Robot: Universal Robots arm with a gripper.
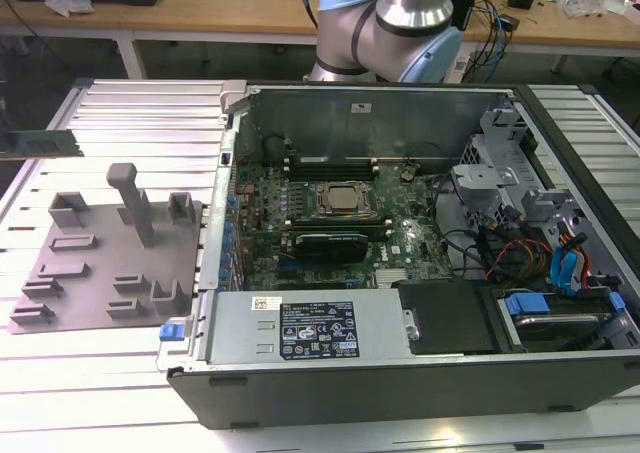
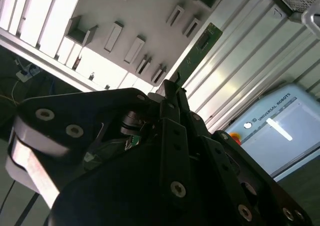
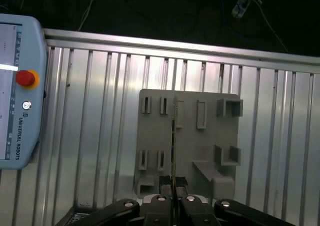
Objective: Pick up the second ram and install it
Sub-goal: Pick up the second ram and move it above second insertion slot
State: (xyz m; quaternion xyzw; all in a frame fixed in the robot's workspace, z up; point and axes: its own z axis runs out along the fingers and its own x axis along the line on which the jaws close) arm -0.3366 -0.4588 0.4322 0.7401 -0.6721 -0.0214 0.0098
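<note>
The open computer case (image 1: pixel 400 383) is a dark metal box lying on its side. Inside it are a green motherboard (image 1: pixel 400 243), a square metal processor socket (image 1: pixel 340 200), long black memory slots (image 1: pixel 330 170), a grey labelled power box (image 1: pixel 300 333) and bundled cables.

At the exterior view's left, a flat grey plastic plate (image 1: pixel 90 273) with upright blocks and narrow pockets lies on the ribbed metal desk (image 1: pixel 150 103).

The second ram (image 1: pixel 40 143) is outside the case. It is a thin green stick at the exterior view's upper left edge, well apart from the slots.

In both wrist views the black gripper (image 3: pixel 173 181) (image 2: pixel 172 84) is clamped on the second ram (image 2: pixel 200 49) — seen edge-on (image 3: pixel 173 136) in the first wrist view, with the plate (image 3: pixel 190 151) behind it. A pale blue control tablet (image 3: pixel 12 86) with a red button lies on the desk nearby.
</note>
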